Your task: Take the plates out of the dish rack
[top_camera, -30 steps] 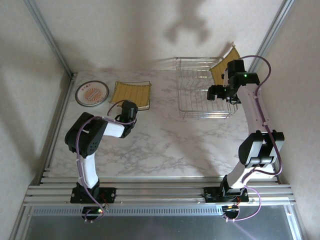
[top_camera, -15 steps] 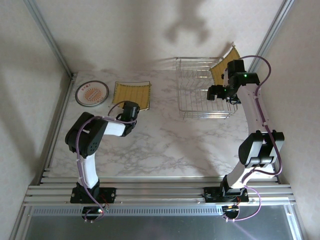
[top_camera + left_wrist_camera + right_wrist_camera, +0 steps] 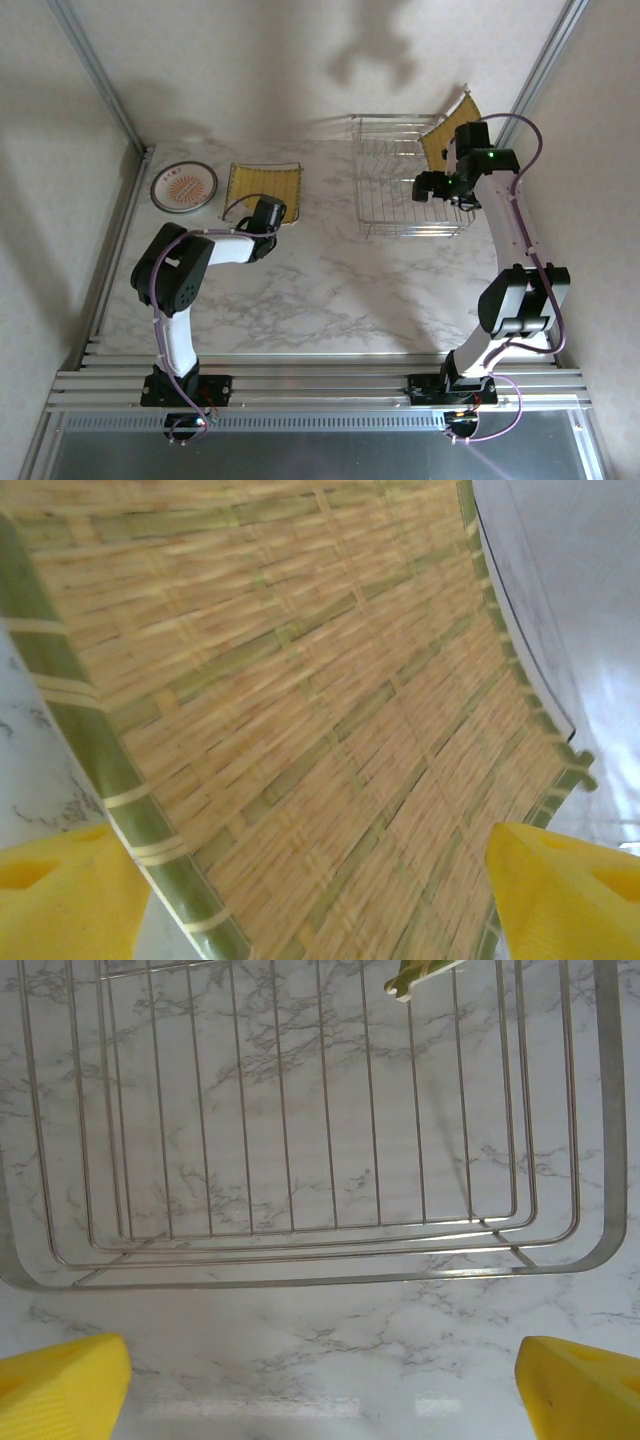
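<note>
My left gripper: jaws apart over the striped square plate, flat on the table left of centre, beside the round plate. My right gripper: jaws apart above the dish rack, upper right; a second striped plate leans in its far corner. Round plate's print is too small to read.

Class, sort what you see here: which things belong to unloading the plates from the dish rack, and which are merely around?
Belong to the job:
dish rack
leaning yellow plate, in the rack
flat yellow plate, on the table
round plate, on the table
left gripper
right gripper

Merely around:
marble table
metal frame rails
</note>
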`<state>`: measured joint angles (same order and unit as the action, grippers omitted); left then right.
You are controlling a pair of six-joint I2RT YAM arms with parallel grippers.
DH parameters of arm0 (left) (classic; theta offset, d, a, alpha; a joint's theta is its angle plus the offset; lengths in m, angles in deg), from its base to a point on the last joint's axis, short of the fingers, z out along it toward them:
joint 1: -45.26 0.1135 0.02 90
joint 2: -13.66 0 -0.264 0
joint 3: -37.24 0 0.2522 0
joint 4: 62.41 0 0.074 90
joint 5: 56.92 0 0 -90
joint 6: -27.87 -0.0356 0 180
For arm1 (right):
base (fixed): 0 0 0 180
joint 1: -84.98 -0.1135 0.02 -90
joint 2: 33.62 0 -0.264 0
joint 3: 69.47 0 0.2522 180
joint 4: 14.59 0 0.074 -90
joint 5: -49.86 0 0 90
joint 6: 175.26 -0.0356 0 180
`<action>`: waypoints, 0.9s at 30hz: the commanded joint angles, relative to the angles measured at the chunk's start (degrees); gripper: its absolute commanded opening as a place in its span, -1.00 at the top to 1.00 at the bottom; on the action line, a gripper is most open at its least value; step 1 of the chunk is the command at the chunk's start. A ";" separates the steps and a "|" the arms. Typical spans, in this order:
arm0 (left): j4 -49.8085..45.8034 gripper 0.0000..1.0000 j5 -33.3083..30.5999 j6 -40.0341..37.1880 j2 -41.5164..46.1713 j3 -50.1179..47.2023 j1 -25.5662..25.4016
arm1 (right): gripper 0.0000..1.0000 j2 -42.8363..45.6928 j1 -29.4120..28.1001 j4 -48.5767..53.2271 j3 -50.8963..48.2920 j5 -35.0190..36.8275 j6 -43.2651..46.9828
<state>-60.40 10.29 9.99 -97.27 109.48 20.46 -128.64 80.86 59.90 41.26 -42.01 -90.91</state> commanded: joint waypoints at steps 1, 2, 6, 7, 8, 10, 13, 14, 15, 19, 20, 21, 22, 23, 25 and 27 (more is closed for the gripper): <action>-6.33 -0.73 1.63 -3.92 2.67 2.80 -0.65 | -0.98 2.34 -0.01 -1.73 -1.37 -1.95 -1.41; -6.92 -0.74 2.23 -4.44 2.81 3.25 -0.67 | -0.98 2.55 -0.01 -2.22 -1.75 -2.23 -1.60; -8.07 -0.75 3.62 -5.57 2.87 4.38 -0.87 | -0.98 2.72 -0.01 -3.56 -2.56 -3.25 -2.26; -8.43 -0.76 3.63 -5.58 2.76 4.68 -0.95 | -0.98 2.74 0.04 -3.70 -2.66 -3.41 -2.35; -8.63 -0.76 3.59 -5.73 2.66 4.96 -0.96 | -0.98 2.74 -0.01 -4.00 -2.88 -3.64 -2.38; -9.09 -0.77 3.23 -5.85 2.32 5.32 -0.91 | -0.98 2.83 -0.01 -4.27 -3.18 -3.89 -2.35; -9.18 -0.78 2.67 -5.85 1.66 5.64 -0.87 | -0.98 2.74 -0.01 -4.17 -3.28 -3.90 -1.96; -9.18 -0.78 2.51 -5.87 1.31 5.83 -0.87 | -0.98 2.74 0.02 -4.14 -3.28 -3.89 -1.83; -9.19 -0.78 2.48 -5.85 0.88 6.14 -0.87 | -0.98 2.65 -0.01 -4.13 -3.19 -3.85 -1.67; -9.26 -0.78 2.36 -5.89 -0.57 7.42 -0.70 | -0.98 2.57 -0.01 -3.93 -2.97 -3.83 -1.40; -9.36 -0.78 2.23 -6.03 -0.92 7.97 -0.69 | -0.98 2.56 -0.01 -3.91 -3.01 -3.67 -1.38; -9.57 -0.78 2.24 -6.09 -1.27 8.43 -0.61 | -0.98 2.61 -0.01 -3.93 -3.08 -3.57 -1.38; -9.53 -0.78 2.38 -6.18 -1.53 8.78 -0.52 | -0.98 2.56 -0.01 -3.95 -3.17 -3.50 -1.29; -9.53 -0.79 2.44 -6.35 -1.78 9.18 -0.43 | -0.98 2.58 -0.01 -3.98 -3.27 -3.50 -1.38; -9.71 -0.79 2.52 -6.37 -2.20 9.79 -0.18 | -0.98 2.56 -0.01 -4.18 -3.54 -3.46 -1.37; -9.62 -0.79 2.83 -6.54 -2.29 9.90 -0.04 | -0.98 2.47 -0.01 -4.05 -3.63 -3.45 -1.33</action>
<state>-69.47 13.81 4.85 -98.91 117.35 19.96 -127.46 80.86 55.88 38.40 -44.89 -92.31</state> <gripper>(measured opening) 0.893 0.990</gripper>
